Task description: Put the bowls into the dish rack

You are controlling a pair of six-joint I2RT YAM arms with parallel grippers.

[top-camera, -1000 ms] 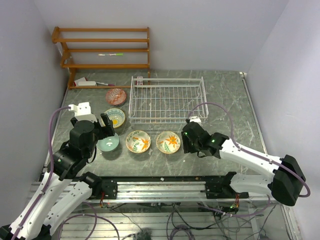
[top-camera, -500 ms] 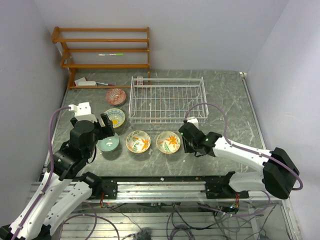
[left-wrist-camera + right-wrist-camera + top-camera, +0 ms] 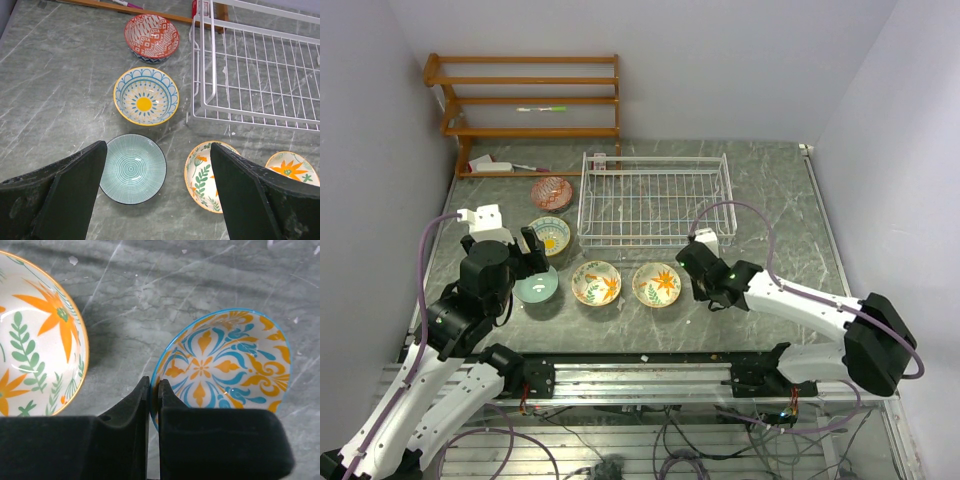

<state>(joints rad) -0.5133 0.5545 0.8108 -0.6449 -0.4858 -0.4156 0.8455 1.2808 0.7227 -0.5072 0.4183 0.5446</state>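
**Right gripper [image 3: 153,390] has clamped shut on a bowl rim since a second ago**

Left gripper [image 3: 530,258]: jaws released and wide, hanging over the teal bowl [image 3: 132,169], nothing held. Dish rack [image 3: 260,70]: at 12 o'clock of the bowl row, no bowl in it. Right jaws: clenched on the 9 o'clock rim of the blue-orange bowl [image 3: 225,360]. It sits on the counter [image 3: 150,285], at 3 o'clock of the orange-flower bowl [image 3: 40,350]. Step in hand, by my reading: first pick. Next move calls for a clean lift, a carry toward 12 o'clock, then setting it in the rack.

Top cam looks down on the whole table [image 3: 770,190] from the near side. Left wrist sits high, right wrist super close; both catch the orange-flower bowl [image 3: 290,167].
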